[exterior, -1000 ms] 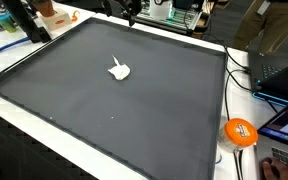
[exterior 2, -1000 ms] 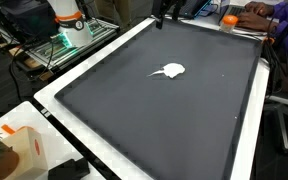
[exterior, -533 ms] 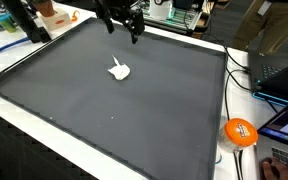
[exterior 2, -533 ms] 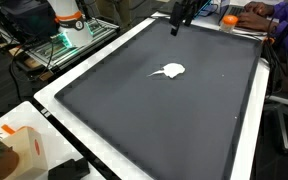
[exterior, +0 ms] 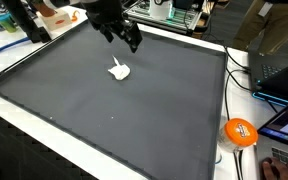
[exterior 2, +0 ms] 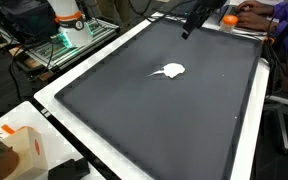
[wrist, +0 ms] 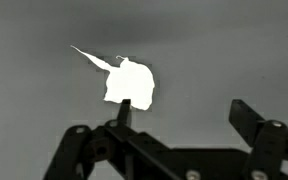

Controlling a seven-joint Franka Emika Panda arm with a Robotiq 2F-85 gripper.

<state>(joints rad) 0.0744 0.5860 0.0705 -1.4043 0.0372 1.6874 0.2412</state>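
Wrist view: pincer (wrist: pixel 164 130) wide open nr white scrap (wrist: pixel 132 85), dark grey mat; exterior views: mat (exterior: pixel 134 120) on white tabletop (exterior 2: pixel 46 103), cluttered lab around

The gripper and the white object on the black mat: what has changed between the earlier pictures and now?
The gripper moved in from the far edge, further over the black mat and nearer the white object. It took hold of nothing, and its jaws stayed open. The white object did not move.
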